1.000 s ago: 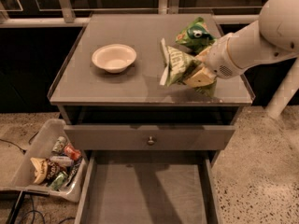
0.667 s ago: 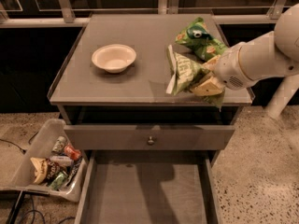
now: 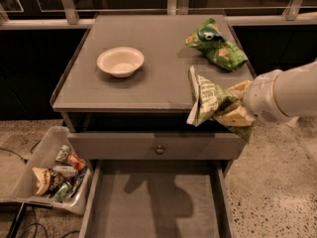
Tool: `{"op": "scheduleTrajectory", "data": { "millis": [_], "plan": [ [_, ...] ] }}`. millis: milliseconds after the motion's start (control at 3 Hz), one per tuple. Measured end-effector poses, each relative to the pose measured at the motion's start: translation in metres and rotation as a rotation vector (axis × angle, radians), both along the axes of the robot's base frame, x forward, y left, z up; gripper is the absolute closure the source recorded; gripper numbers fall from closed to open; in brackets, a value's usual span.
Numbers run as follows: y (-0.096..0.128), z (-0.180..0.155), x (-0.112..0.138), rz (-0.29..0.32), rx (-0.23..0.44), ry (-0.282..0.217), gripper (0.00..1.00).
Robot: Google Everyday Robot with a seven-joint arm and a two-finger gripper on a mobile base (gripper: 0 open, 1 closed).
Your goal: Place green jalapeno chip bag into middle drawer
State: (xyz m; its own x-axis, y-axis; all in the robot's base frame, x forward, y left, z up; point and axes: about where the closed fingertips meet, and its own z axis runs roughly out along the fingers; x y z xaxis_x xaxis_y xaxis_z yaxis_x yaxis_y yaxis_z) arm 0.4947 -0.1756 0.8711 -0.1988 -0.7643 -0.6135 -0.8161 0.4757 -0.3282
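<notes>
The green jalapeno chip bag is olive green with a white sealed edge. It hangs in the air over the front right edge of the cabinet top. My gripper is shut on the bag's right side, with the white arm reaching in from the right. The middle drawer is pulled open below, grey with a flat bare floor. The bag is above and slightly right of the drawer's back edge.
A white bowl sits on the cabinet top at left. A brighter green bag lies at the back right. A closed drawer front with a round knob is above the open drawer. A bin of snacks stands on the floor at left.
My gripper has carried the chip bag forward and down, from over the cabinet top to its front right edge. The brighter green bag behind it is now uncovered.
</notes>
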Motion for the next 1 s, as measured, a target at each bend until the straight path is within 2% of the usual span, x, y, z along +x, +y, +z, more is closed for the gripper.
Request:
{"op": "scheduleTrajectory", "data": {
  "millis": [333,667,1000],
  "plan": [
    [0.002,-0.024,-0.022,-0.035,0.015,0.017,1.00],
    [0.008,-0.070,-0.031,-0.066,0.043,0.088,1.00],
    [0.008,-0.070,-0.031,-0.065,0.043,0.089,1.00]
  ]
}}
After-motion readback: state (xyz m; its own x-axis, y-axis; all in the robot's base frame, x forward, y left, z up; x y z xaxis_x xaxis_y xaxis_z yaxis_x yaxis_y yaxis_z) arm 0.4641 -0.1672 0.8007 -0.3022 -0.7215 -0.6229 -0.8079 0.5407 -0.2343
